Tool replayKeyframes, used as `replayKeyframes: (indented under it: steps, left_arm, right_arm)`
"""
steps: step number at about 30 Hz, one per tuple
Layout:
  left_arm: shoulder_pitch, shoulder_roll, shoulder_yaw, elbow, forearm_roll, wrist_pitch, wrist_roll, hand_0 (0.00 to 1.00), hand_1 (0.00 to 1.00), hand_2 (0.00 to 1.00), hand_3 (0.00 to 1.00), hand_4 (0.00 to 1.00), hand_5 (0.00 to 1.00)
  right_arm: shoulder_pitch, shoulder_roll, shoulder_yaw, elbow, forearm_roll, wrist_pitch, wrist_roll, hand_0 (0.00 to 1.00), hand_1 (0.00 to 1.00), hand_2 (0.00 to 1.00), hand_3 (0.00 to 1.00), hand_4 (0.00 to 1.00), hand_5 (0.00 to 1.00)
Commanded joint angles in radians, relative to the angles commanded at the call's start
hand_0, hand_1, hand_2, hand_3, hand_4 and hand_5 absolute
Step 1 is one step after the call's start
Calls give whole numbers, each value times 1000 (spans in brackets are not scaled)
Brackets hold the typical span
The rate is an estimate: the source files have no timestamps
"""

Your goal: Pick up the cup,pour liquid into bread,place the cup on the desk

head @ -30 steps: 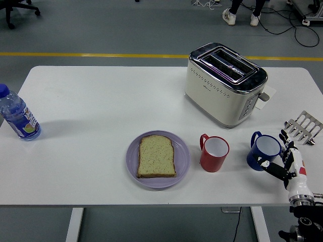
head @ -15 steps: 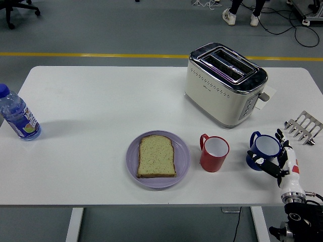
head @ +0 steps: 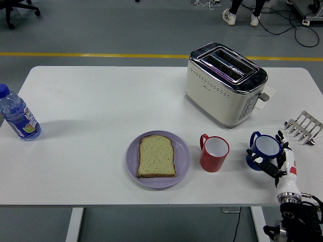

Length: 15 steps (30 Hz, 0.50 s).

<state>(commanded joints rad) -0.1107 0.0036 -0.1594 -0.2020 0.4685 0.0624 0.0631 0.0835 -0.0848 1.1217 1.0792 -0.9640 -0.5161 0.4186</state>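
A blue cup (head: 263,149) stands upright on the white table (head: 101,101) at the right, its handle to the left. My right hand (head: 275,160) comes in from the lower right corner; its fingers (head: 263,163) are spread around the cup's near side, touching or almost touching it, not closed on it. A red cup (head: 214,153) stands left of the blue one. A slice of bread (head: 156,156) lies on a lilac plate (head: 182,160) near the table's middle front. My left arm is out of view.
A cream toaster (head: 224,83) stands behind the cups. A metal toast rack (head: 303,127) sits at the right edge. A water bottle (head: 17,115) stands at the far left. A person's feet (head: 240,17) show on the floor at top.
My right hand has moved left and closer around the blue cup, and its arm has shifted slightly left. The cup has stayed on the table.
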Motion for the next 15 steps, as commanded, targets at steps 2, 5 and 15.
replayKeyframes:
  steps: [2,5,15]
  left_arm:
    - [0,0,-2,0,1,0,0,635,646,657,553,324,833]
    - [0,0,-1,0,0,0,0,635,646,657,553,323,833]
    - [5,-1,2,-1,-3,0,0,635,646,657,553,323,834]
  right_arm:
    - [7,1,-8,-7,2,-2,1,929,850,977,998,996,95]
    - [15,2,-15,-18,5,-7,3,930,843,974,998,991,101]
    - [39,9,-44,-64,28,-34,18,931,837,972,998,989,107]
